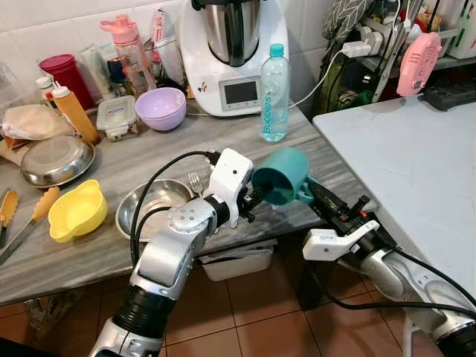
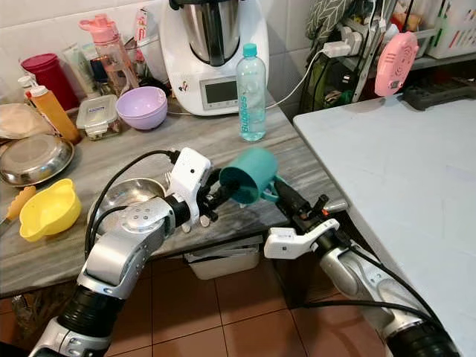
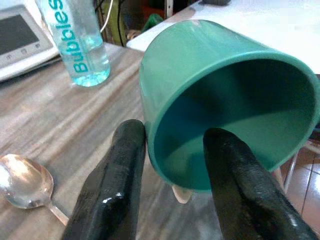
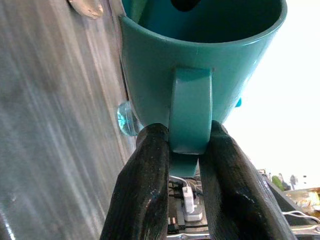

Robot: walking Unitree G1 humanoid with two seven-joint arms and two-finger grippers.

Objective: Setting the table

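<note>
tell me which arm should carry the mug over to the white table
Right. Its pincer clamps the mug handle and sits beside the white table. The left pincer is only open around the rim and is farther off.

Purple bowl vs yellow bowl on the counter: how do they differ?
The purple bowl is round and plain-rimmed; the yellow bowl has a handle tab at each end. The purple bowl is deeper, the yellow bowl shallower. The purple bowl sits at the back by the white appliance; the yellow bowl sits near the front edge, left of a steel bowl. Both stand upright and look empty.
</note>
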